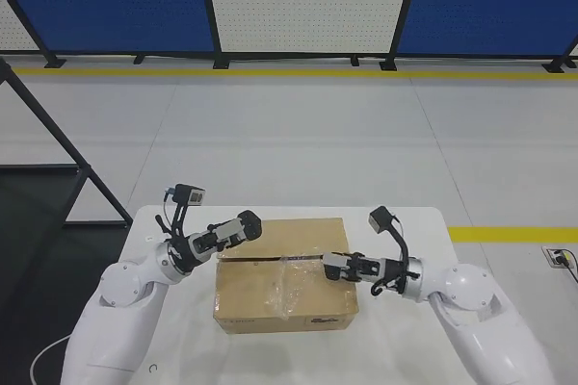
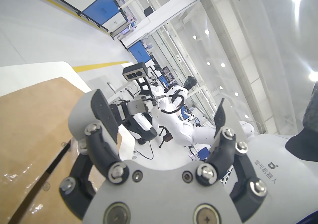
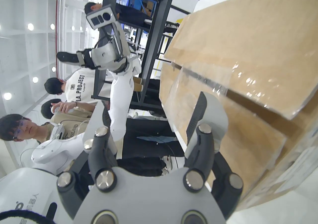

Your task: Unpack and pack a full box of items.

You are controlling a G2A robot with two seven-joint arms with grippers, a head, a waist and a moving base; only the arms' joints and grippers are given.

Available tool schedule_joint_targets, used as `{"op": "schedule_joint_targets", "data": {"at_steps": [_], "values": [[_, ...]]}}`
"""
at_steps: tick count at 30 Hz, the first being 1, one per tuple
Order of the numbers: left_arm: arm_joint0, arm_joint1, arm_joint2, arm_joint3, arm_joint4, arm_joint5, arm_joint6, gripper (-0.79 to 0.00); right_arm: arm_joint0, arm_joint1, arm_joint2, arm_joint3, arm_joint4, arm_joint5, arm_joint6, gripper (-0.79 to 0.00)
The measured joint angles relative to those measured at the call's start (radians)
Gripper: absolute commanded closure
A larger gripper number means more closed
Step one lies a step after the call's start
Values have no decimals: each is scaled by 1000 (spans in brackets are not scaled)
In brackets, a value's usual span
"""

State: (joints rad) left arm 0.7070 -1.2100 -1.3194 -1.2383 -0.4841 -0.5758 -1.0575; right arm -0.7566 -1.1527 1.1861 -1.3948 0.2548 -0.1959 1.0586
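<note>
A brown cardboard box [image 1: 284, 279] stands mid-table with its top flaps down and clear tape [image 1: 291, 281] wrinkled across the seam. My left gripper [image 1: 249, 227] hovers at the box's far left corner, open and holding nothing. In the left wrist view the same gripper [image 2: 161, 115] has its fingers spread, with the box [image 2: 32, 123] beside one finger [image 2: 103, 110]. Over the right part of the lid sits my right gripper [image 1: 329, 268], open. In the right wrist view that gripper [image 3: 151, 123] has one finger [image 3: 211, 115] over the box [image 3: 248, 43] by the taped seam [image 3: 206, 83].
The white table [image 1: 405, 226] has bare strips on either side of the box. A black metal frame [image 1: 39, 125] stands off the table's left. Several people [image 3: 72, 86] stand in the room behind, away from the box.
</note>
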Motion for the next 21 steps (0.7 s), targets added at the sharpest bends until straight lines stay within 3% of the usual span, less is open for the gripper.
{"op": "schedule_joint_targets", "data": {"at_steps": [6,21], "values": [[-6,1,8,13,-13,-2,-1,-785,-36,11,1,-38,-1,67,77,-785],[-10,5,18,31,-39,-21,3,-785,15,-13,-114,-21,-1,197,-9,-785]]}}
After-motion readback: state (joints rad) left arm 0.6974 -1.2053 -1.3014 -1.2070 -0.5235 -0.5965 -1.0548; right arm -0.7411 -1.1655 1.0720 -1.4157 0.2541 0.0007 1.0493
